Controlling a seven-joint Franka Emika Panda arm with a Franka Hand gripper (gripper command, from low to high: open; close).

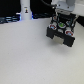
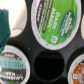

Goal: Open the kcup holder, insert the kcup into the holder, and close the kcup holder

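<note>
You had a wide pale table (image 1: 30,55) filling most of the exterior view, with a dark strip of background along the top edge. At the far left of that strip stood a white bottle-like object (image 1: 25,11), well apart from the arm. Toward the exterior view's right, the kcup holder (image 1: 60,35) sat on the table as a black boxy block, and directly over it hung your gripper (image 1: 61,20), its white body coming down from the top edge. Whether the fingers were spread or closed, you could not tell; both views were too blurred there.

In the wrist view, you looked straight down into the black holder (image 2: 25,46). A teal shape (image 2: 7,22) stood at one edge, unclear as to what it was. The kcup (image 2: 53,22) lay right below the gripper, round with a white rim and a green top carrying white lettering and a small white patch. Beside it sat a grey-topped pod (image 2: 13,64), an empty round slot (image 2: 50,66), and an orange-topped pod (image 2: 80,67) at the edge.
</note>
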